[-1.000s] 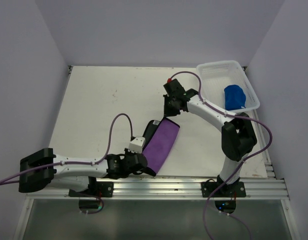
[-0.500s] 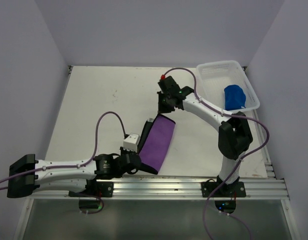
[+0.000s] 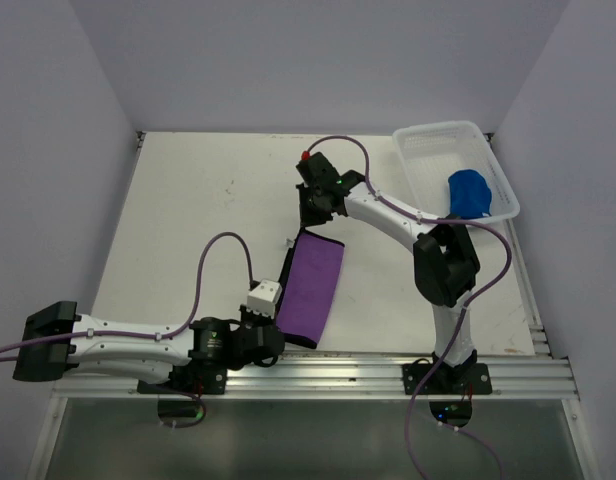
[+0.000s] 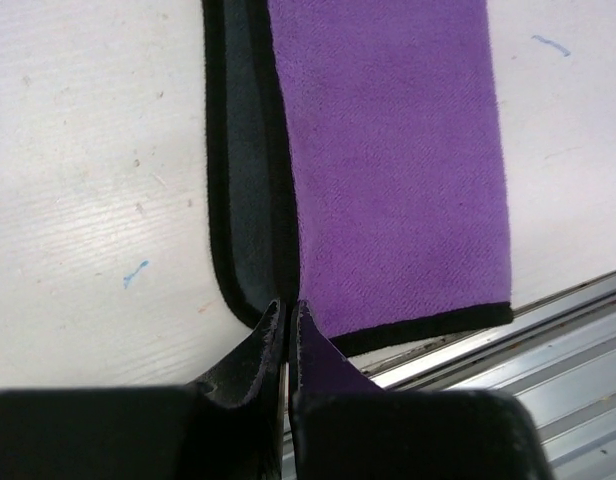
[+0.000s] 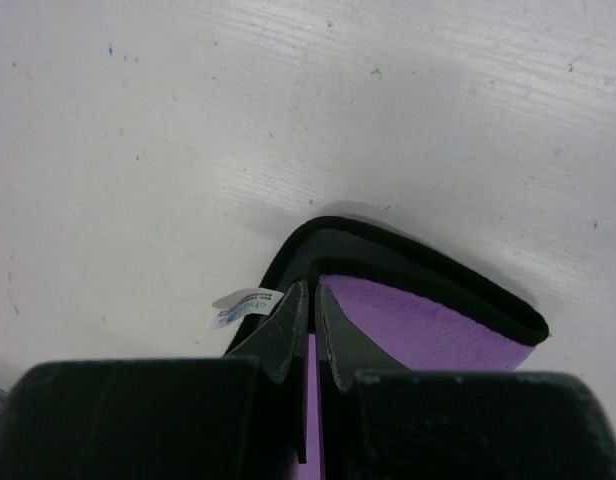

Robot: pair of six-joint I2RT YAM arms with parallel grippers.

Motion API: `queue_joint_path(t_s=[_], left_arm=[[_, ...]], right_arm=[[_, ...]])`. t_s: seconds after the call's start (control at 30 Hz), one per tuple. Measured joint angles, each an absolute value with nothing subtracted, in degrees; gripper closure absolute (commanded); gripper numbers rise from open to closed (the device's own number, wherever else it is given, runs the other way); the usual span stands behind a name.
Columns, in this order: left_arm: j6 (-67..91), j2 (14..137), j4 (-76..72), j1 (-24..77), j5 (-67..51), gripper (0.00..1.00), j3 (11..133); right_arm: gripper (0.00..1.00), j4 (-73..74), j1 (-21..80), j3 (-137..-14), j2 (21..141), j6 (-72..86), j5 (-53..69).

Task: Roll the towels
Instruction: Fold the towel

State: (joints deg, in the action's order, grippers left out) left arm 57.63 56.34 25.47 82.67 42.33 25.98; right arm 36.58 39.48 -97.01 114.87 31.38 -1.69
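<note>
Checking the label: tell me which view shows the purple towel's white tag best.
Right wrist view: the white tag pokes out close-up at the purple towel's black-edged corner. The top view leaves it too small to tell; the left wrist view shows none.

White table point(image 3: 188, 220) carries purple towel point(image 3: 313, 285), white mesh basket point(image 3: 428, 152)

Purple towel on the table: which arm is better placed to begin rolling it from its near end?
Probably the left: the left fingers are shut on the near end of the purple cloth towel with black edging, while the right fingers pinch its far end, beside the small white tag.
</note>
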Motion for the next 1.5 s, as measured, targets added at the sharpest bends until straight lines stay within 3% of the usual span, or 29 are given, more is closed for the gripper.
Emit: queue_joint_path(t_s=[0.2,0.33,0.37,0.4,0.43,0.53,0.67,0.93,0.97,1.2,1.37,1.43,1.5], left_arm=[[62.15,60.49,30.55,83.77,43.7,1.0,26.28],[64.2,63.46,33.15,84.16,44.49,0.63,27.7],[64.9,64.2,33.58,84.16,44.66,0.54,28.14],[65.52,64.77,34.02,84.16,44.82,0.51,28.49],[66.02,65.25,34.33,84.16,44.91,0.47,28.75],[67.22,65.63,35.2,84.16,45.08,0.44,28.93],[68.16,64.6,36.38,84.2,45.21,0.43,28.95],[67.92,59.7,37.08,84.29,46.78,0.3,30.17],[67.85,59.75,37.04,84.31,46.85,0.29,30.39],[65.91,56.88,36.45,84.4,46.78,0.21,30.76],[63.24,53.65,35.62,84.4,46.87,0.2,31.27],[62.28,53.69,35.31,84.4,46.83,0.2,31.62],[61.63,53.69,34.87,84.4,46.81,0.2,31.73]], right_arm=[[1.0,36.71,40.4,-98.41,117.6,31.0,-1.56],[1.0,36.86,40.45,-98.85,118.76,30.87,-1.76],[0.96,36.91,40.45,-98.89,118.93,30.83,-1.83],[0.84,36.91,40.45,-98.91,119.09,30.79,-1.83],[0.64,36.88,40.45,-98.96,119.22,30.83,-1.78],[0.46,36.77,40.45,-99.31,119.57,30.24,-1.45],[0.36,36.91,40.45,-99.85,119.61,29.67,-1.39],[0.35,40.6,40.45,-105.16,117.21,28.25,-4.27],[0.4,40.64,40.45,-102.54,114.43,28.14,-5.3],[0.43,38.35,40.45,-81.12,94.91,29.41,-6.57],[0.59,34.13,40.51,-67.29,88.49,31.77,-6.09],[0.58,32.86,40.64,-64.31,89.34,32.84,-5.8],[0.48,31.66,40.97,-62.43,90.19,33.87,-5.17]])
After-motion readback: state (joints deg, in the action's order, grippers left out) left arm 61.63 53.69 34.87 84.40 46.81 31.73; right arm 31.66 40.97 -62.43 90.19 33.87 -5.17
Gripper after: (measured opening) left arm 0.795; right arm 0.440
